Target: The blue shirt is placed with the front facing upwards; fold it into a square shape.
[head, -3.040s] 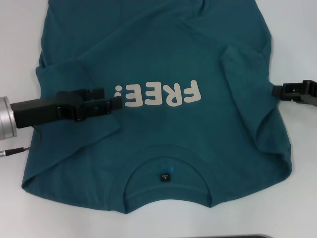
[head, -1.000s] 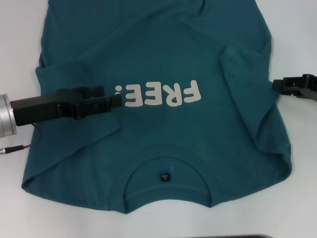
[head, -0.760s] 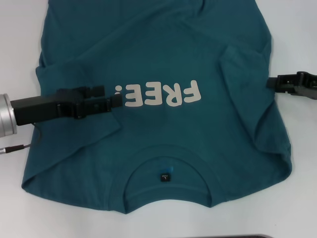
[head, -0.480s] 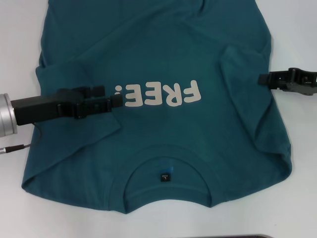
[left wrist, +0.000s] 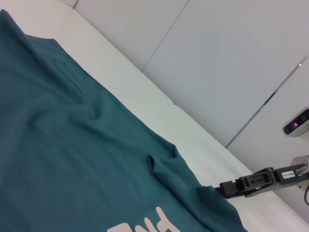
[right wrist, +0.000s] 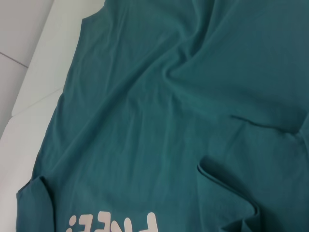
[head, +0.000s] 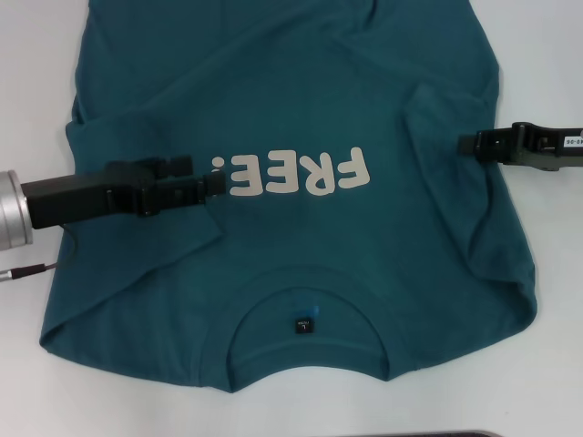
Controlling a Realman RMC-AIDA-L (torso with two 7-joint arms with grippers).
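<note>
Fingers on the left gripper (head: pixel 215 185) look spread open over the folded-in sleeve, tips beside the "FREE!" print; can't tell on the right gripper (head: pixel 463 144). Blue shirt (head: pixel 301 100) lies front-up on the table (head: pixel 27 73), collar nearest the robot, long axis running away. Right gripper sits over the other sleeve's edge, so that fold looks next.

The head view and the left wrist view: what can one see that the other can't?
Only the head view shows the left gripper beside the exclamation mark, the round neck with its black label, and the whole FREE! lettering. Only the left wrist view shows the wall panels behind the table. Both show the blue shirt and the right gripper reaching over its edge.
</note>
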